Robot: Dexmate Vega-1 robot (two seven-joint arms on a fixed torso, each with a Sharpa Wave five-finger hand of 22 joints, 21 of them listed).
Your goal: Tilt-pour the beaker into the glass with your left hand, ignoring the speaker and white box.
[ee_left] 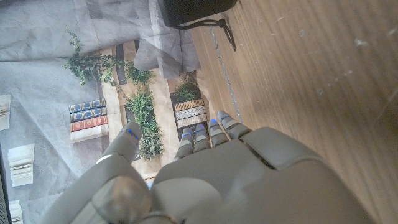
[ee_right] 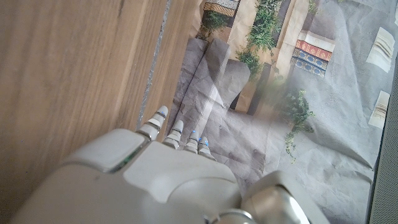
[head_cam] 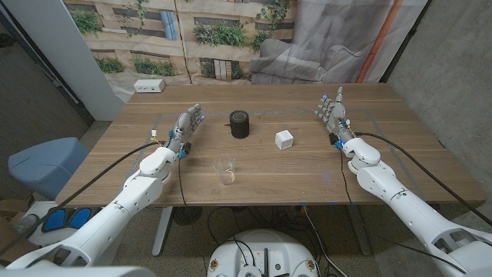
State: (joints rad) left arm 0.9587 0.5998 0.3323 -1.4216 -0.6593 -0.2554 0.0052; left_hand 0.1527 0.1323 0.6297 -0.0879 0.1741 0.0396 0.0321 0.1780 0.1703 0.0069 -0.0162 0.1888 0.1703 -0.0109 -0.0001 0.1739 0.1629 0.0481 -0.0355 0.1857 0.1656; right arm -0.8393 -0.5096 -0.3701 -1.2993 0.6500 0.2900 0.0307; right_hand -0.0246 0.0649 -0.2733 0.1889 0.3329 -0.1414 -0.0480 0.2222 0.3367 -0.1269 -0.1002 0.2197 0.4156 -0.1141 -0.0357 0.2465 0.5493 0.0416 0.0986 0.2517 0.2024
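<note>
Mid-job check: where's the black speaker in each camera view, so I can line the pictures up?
Head view: the speaker stands mid-table, beyond the glass.
Left wrist view: a dark shape with a cord, likely the speaker, sits on the table ahead of the left hand.
Right wrist view: table edge and backdrop ahead of the right hand.
Shared landmark: the plant-printed backdrop.

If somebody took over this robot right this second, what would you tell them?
Left hand: holds nothing, fingers apart, above the table left of the black speaker.
Right hand: holds nothing, at the table's right side.
Glass: upright near the front edge, looks empty.
White box: right of the speaker; ignore both.
The glass is the beaker.
Done: nothing. Left: grasp the beaker, pour.
</note>
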